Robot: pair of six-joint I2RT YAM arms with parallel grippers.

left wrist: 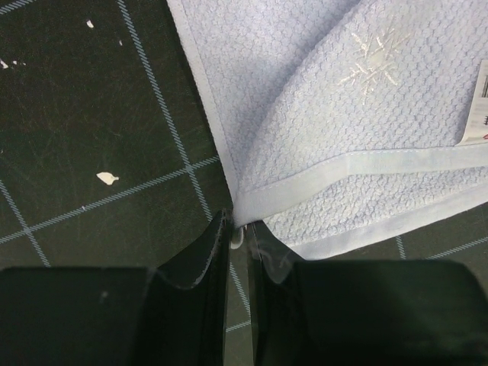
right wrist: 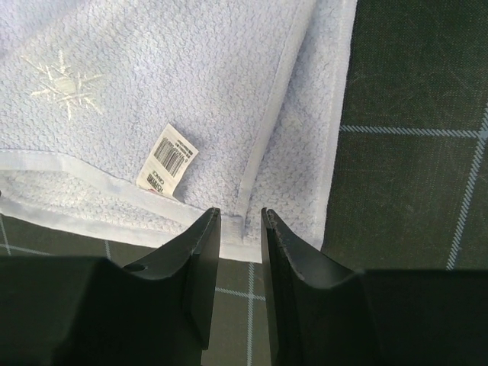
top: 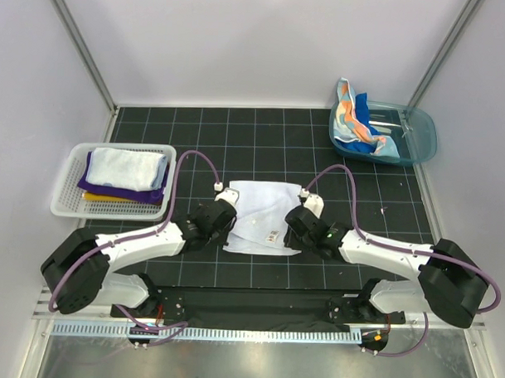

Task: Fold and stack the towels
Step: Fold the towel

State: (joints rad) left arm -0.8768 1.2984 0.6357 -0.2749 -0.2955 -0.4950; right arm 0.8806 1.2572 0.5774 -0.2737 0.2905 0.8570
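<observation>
A pale blue-white towel [top: 264,216] with an embroidered snowflake lies folded over on the black gridded mat, its near edge doubled. My left gripper [top: 227,211] is shut on the towel's near left corner [left wrist: 242,213], with the hem pinched between the narrow jaws [left wrist: 240,225]. At the near right corner, my right gripper [top: 300,215] has its jaws a finger-width apart [right wrist: 241,217], straddling the towel's [right wrist: 152,91] hem, which lies flat between the tips. A barcode label [right wrist: 168,160] shows on the cloth there.
A white mesh basket [top: 66,182] at the left holds folded white [top: 127,168], purple [top: 95,186] and yellow [top: 99,197] towels. A teal tub [top: 420,133] at the back right holds a spotted towel [top: 350,118] and a bright blue one [top: 366,135].
</observation>
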